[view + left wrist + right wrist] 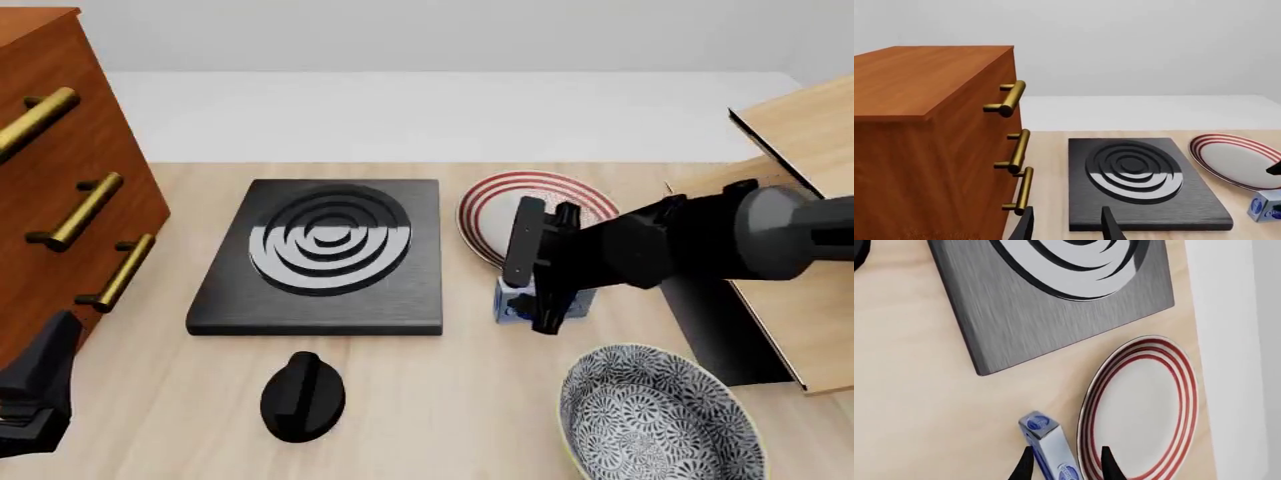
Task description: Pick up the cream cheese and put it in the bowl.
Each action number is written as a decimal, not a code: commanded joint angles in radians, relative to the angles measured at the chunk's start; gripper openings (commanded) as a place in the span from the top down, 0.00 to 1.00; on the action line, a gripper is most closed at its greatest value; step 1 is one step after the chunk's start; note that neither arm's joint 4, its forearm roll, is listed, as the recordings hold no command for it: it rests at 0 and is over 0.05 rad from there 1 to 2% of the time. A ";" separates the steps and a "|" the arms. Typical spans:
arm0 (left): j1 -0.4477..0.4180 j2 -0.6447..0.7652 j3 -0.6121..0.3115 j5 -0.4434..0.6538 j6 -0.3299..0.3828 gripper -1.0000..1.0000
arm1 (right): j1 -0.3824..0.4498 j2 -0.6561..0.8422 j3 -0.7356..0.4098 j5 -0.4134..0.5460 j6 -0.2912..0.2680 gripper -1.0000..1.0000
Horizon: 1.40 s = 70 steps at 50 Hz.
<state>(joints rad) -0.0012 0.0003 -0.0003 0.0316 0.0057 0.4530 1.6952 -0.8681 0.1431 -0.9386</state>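
The cream cheese is a small light-blue box on the table beside the plate. It also shows in the right wrist view and the left wrist view. My right gripper is lowered over it, open, with one finger on each side of the box; in the right wrist view one finger is against the box and a gap shows at the other. The bowl, grey-blue and speckled, sits at the near right, empty. My left gripper is open and empty at the near left.
A white plate with red rings lies just behind the cream cheese. A black stove plate is in the middle, a black knob in front of it. A wooden drawer cabinet stands at the left, a wooden box at the right.
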 commanded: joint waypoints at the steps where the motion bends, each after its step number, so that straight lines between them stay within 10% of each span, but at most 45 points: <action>1: 0.010 0.000 0.000 0.002 -0.001 0.00 | 0.015 0.044 -0.014 -0.015 0.011 0.00; 35: 0.018 0.000 0.000 -0.002 0.003 0.00 | 0.014 0.107 0.009 -0.062 0.025 0.00; 36: 0.019 0.000 0.000 -0.002 0.002 0.00 | 0.016 0.104 0.013 -0.063 0.023 1.00; 70: 0.019 0.000 0.000 -0.011 0.007 0.00 | 0.046 0.027 0.048 -0.024 0.005 1.00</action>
<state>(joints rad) 0.0204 0.0002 -0.0004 0.0248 0.0127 0.4833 1.7477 -0.8378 0.0917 -0.9335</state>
